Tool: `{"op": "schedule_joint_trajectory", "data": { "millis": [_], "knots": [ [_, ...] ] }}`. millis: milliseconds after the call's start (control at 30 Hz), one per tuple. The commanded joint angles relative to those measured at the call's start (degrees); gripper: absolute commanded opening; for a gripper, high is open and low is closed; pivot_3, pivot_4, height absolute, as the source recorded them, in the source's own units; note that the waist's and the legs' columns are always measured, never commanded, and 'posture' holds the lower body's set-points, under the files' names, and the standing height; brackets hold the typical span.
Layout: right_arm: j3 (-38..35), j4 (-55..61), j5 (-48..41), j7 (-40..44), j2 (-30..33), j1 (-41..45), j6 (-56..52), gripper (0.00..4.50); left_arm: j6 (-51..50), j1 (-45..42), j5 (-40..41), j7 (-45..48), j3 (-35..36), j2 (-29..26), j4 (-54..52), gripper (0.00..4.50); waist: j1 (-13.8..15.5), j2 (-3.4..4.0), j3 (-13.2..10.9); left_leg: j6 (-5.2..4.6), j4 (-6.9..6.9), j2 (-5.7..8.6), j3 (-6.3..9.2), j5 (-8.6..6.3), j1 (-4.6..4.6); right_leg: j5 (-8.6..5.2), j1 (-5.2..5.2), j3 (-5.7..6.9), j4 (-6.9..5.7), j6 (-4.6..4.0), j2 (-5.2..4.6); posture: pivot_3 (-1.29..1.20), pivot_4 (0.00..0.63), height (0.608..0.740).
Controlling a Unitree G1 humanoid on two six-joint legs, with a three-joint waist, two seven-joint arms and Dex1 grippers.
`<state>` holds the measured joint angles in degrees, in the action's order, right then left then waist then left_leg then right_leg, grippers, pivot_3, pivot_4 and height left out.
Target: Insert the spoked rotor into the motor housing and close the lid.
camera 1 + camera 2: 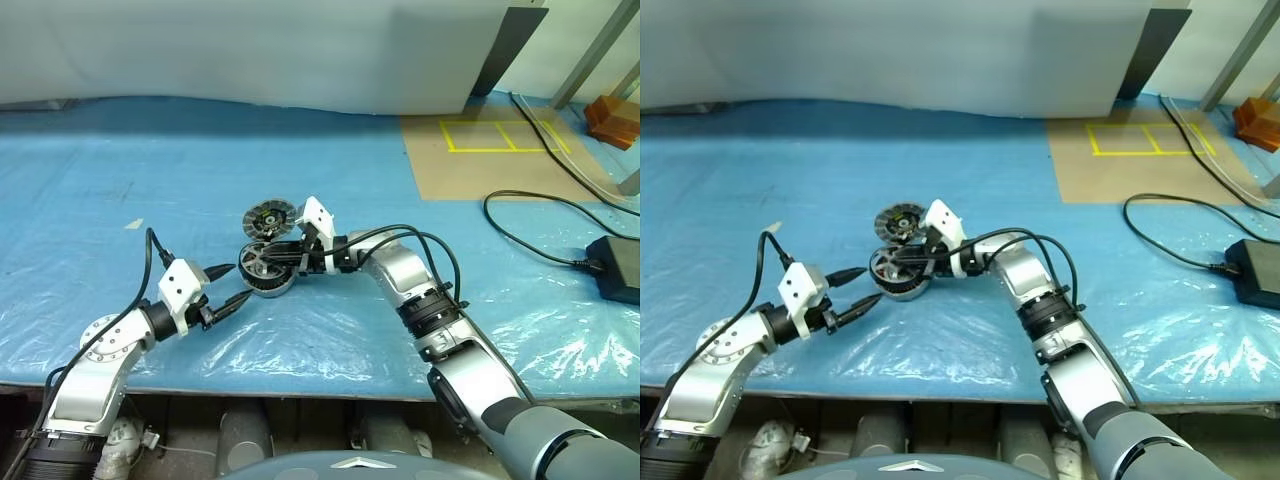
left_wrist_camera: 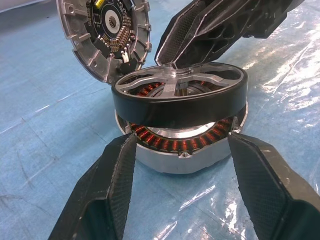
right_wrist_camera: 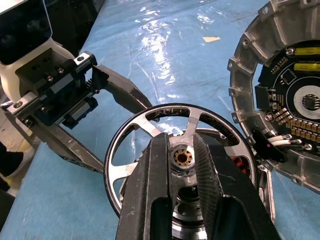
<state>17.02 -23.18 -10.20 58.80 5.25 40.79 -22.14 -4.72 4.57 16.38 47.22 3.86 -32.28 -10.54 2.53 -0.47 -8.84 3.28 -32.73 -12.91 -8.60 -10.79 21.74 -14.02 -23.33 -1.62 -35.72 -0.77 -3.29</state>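
The spoked rotor (image 2: 179, 102) sits tilted over the motor housing (image 2: 180, 150) on the blue plastic sheet (image 1: 200, 180), not yet dropped fully in: from the left wrist view its black rim rides above the ring of copper windings (image 2: 175, 142), which shows beneath it on the near side. The right gripper (image 3: 182, 160) reaches across from the right with its two fingers drawn narrow around the rotor's small central hub (image 3: 182, 158), one finger on either side of it. Holding it by the hub looks like a way to keep the wheel centred over the housing's core while it goes down (a grip on the rim would block the cup's wall).

The left gripper (image 1: 228, 290) hovers just beside the housing on the near left, its fingers partly open and holding nothing; they point at the housing's left edge without touching it, likely placed to steady it once the rotor is pressed home.

The lid (image 1: 268, 217) stands up on edge just behind the housing, hinged or leaning at its far rim, its inner face with circuit board turned toward the rotor. It is left open, clear of the rotor's path, and waits to be swung down.
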Motion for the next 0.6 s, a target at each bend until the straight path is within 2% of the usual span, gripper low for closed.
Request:
{"op": "schedule_joint_trajectory", "data": {
  "millis": [33, 67, 233, 600],
  "knots": [
    [-1.42, 0.4, -1.2, -0.09, -0.45, 0.63, 1.26, 1.11, 1.12, -0.32, -0.08, -0.13, -0.18, 0.17, -0.83, 3.04, 0.0, 0.0, 0.0, 0.0, 0.0, 0.0, 0.0, 0.0, 0.0, 0.0, 0.0, 0.0, 0.0, 0.0, 0.0, 0.0, 0.15, 0.74],
    [-1.69, 0.42, -1.5, -0.02, -0.49, 0.63, 1.39, 1.29, 1.12, -0.27, -0.05, -0.17, -0.18, 0.21, -0.89, 3.04, 0.0, 0.0, 0.0, 0.0, 0.0, 0.0, 0.0, 0.0, 0.0, 0.0, 0.0, 0.0, 0.0, 0.0, 0.0, 0.0, 0.15, 0.74],
    [-1.12, -0.09, -0.58, -0.12, -0.44, 0.93, 1.44, 2.89, 0.9, -0.1, 0.02, 0.04, -0.27, 0.06, -1.04, 3.04, 0.0, 0.0, 0.0, 0.0, 0.0, 0.0, 0.0, 0.0, 0.0, 0.0, 0.0, 0.0, 0.0, 0.0, 0.0, 0.0, 0.15, 0.74],
    [0.0, -2.21, 1.17, -1.27, -0.76, 0.23, 2.9, 2.89, 0.85, 0.14, -0.04, -0.2, -0.46, 0.01, -1.51, 3.04, -0.01, 0.0, 0.0, 0.0, 0.0, 0.0, 0.0, 0.0, 0.0, 0.0, 0.0, 0.0, 0.0, -0.01, -0.01, 0.0, 0.15, 0.74]
  ]
}}
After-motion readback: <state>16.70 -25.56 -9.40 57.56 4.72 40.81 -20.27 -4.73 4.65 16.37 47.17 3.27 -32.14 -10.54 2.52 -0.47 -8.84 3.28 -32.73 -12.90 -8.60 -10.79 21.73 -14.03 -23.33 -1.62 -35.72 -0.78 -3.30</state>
